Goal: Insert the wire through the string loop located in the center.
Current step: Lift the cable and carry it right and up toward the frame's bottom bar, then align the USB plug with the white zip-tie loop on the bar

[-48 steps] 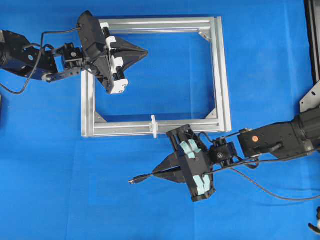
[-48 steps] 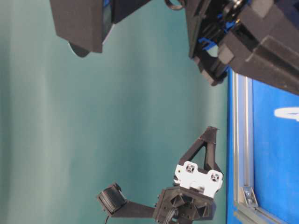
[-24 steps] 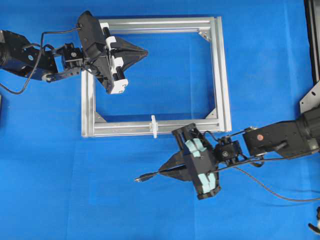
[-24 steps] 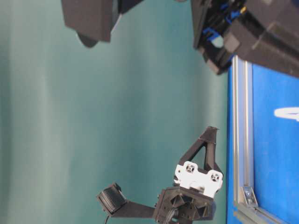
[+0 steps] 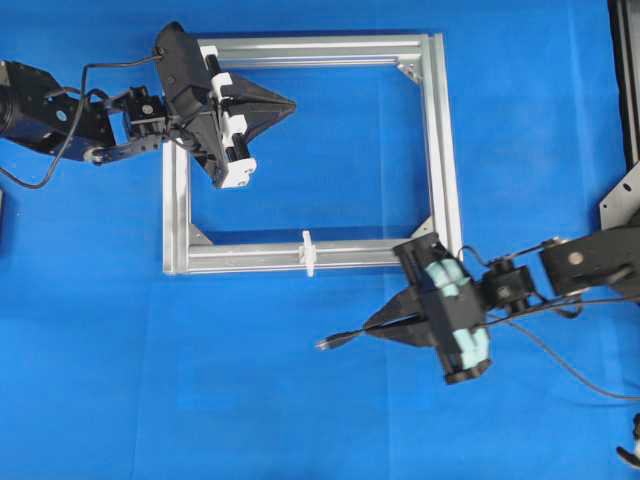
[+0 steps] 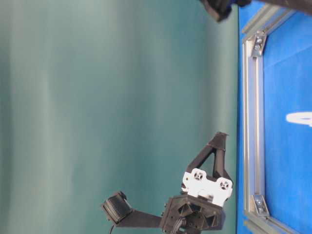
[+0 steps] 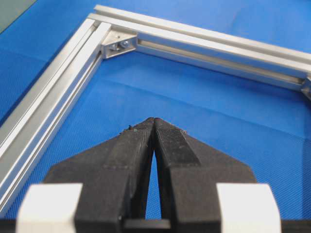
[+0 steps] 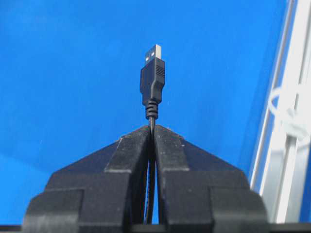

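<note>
My right gripper (image 5: 372,327) is shut on the black wire (image 5: 345,337), below and to the right of the silver frame (image 5: 440,150). The wire's plug (image 5: 326,343) sticks out to the left. The right wrist view shows the plug (image 8: 152,77) with its metal tip standing straight out past the gripper (image 8: 152,127). The white string loop (image 5: 308,252) stands upright on the frame's near bar, up and left of the plug; it is the string loop (image 8: 286,114) at the right in the right wrist view. My left gripper (image 5: 290,103) is shut and empty over the frame's upper left; its fingertips (image 7: 148,122) touch.
The wire's slack (image 5: 570,372) trails right under the right arm. A black object (image 5: 626,80) and a grey bracket (image 5: 622,198) lie at the right edge. The left arm's body (image 5: 210,110) overhangs the frame's left bar. In the table-level view the right arm (image 6: 219,7) shows only at the top.
My right gripper has carried the wire to the right and slightly toward the frame, so the plug now sits right of the string loop. The left arm has not moved.
</note>
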